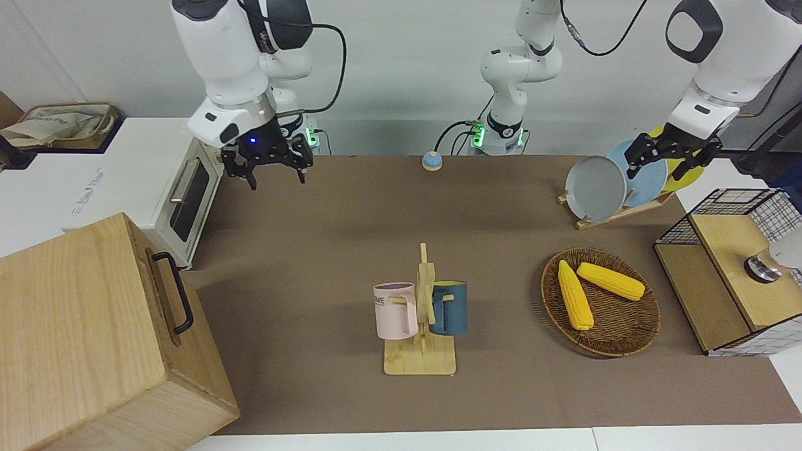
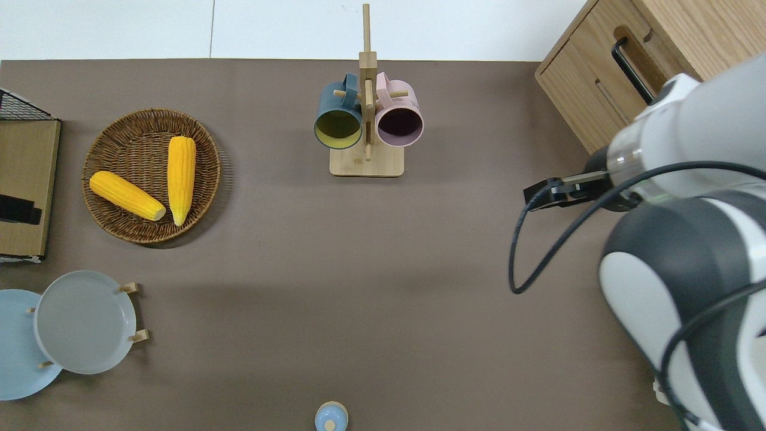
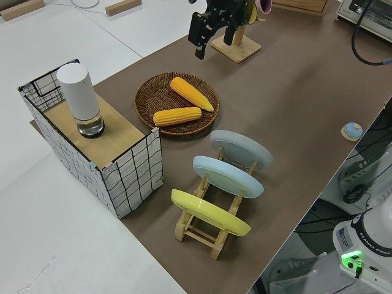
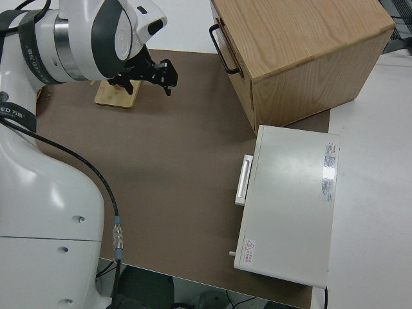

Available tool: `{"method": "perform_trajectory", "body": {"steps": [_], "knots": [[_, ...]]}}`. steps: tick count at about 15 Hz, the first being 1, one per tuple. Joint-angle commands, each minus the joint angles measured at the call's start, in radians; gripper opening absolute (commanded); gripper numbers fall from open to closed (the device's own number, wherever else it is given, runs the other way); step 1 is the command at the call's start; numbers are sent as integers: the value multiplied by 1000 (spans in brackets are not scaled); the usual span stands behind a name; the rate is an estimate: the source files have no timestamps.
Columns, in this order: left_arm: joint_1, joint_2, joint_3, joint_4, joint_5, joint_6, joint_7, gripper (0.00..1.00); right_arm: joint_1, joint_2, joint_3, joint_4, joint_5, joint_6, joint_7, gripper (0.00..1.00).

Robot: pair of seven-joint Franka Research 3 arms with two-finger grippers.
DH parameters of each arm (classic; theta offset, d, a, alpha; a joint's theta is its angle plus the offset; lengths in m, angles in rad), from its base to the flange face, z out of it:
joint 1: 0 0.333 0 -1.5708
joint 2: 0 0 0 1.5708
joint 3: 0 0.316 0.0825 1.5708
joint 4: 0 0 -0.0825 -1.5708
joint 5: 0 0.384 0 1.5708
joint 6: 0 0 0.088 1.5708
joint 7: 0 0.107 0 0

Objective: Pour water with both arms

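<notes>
Table cover (image 1: pixel 351 213): matt brown cloth. Mug stand (image 1: pixel 421 351): pale smooth wood. Basket (image 1: pixel 620 335), centre right: rough woven wicker. Cabinet (image 1: pixel 81 338), lower left: grained wood. Plates (image 1: pixel 595 188): smooth, glossy.

Two mugs (image 1: pixel 418 309) on rack (image 1: pixel 421 358); corn (image 1: pixel 598 291) in basket (image 1: pixel 620 338) toward left arm's end.

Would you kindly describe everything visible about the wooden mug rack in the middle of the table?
The pale wooden mug rack stands upright on a flat rectangular base on the brown table cover, a slim post with side pegs. A pink mug hangs toward the right arm's end, a dark blue mug with yellow inside toward the left arm's end. No claw touches it.
</notes>
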Motion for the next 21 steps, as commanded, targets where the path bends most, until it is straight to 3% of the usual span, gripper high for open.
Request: {"method": "perform_trajectory", "body": {"steps": [1,6,11,16,19,21], "knots": [[107,5,-7,8,7,42,137,998,59,66,-2,-21,15,126,22,992],[237,52,-7,8,1,128,310,998,112,177,-2,-16,7,317,19,992],[353,89,-7,10,-88,240,473,998,161,266,-2,-6,-59,515,9,992],[405,124,-7,8,-175,383,495,998,171,320,-2,-4,-163,719,-64,992],[432,144,-8,1,-258,482,538,998,166,338,-2,-3,-202,776,-72,987],[437,172,-10,-4,-341,542,559,998,160,353,-2,19,-203,790,-78,981]]}}
